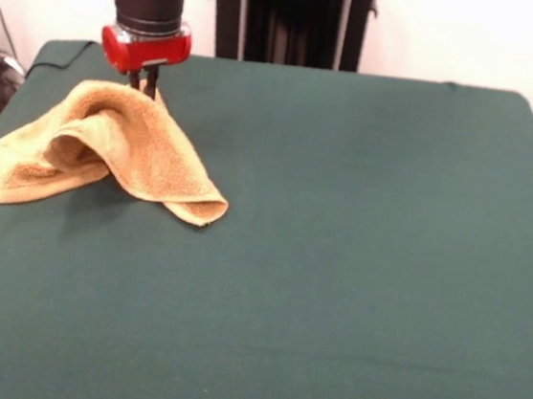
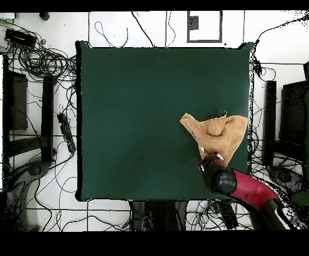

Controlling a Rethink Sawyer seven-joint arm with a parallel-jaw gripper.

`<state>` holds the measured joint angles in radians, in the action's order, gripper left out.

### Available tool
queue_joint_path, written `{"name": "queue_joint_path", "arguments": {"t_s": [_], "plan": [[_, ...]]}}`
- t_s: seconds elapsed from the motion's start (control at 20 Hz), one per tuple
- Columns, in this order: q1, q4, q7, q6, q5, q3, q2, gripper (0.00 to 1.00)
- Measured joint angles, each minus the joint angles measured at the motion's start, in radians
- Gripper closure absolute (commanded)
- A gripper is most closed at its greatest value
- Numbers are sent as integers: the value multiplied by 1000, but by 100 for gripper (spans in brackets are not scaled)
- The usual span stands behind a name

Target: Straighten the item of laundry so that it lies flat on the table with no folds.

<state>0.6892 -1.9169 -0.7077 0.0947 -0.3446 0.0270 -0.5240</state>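
The orange-tan towel lies bunched and folded at the far left of the green table in the front view. One part is lifted into a peak, with a hollow fold beneath it. My gripper hangs from the red and black arm straight over that peak, its fingers close together and pinching the towel's top. In the overhead view the towel sits near the table's right edge, with the gripper at its lower side.
Cables and dark equipment lie on the floor around the table on all sides. The black pedestal stands behind the table's far edge. The towel's left corner reaches the table's left edge in the front view.
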Motion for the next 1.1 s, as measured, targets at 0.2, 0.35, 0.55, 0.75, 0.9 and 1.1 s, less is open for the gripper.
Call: {"name": "queue_joint_path", "arguments": {"t_s": [0.2,0.35,0.55,0.75,0.9,1.1], "plan": [[17,-27,0,-36,38,0,0,100],[18,-52,0,-72,58,-3,0,100],[18,-86,-3,-121,82,-8,0,100],[18,-122,-3,-172,108,-19,5,100],[18,-144,-3,-204,122,-24,7,100],[18,-172,-3,-238,141,-24,7,100]]}}
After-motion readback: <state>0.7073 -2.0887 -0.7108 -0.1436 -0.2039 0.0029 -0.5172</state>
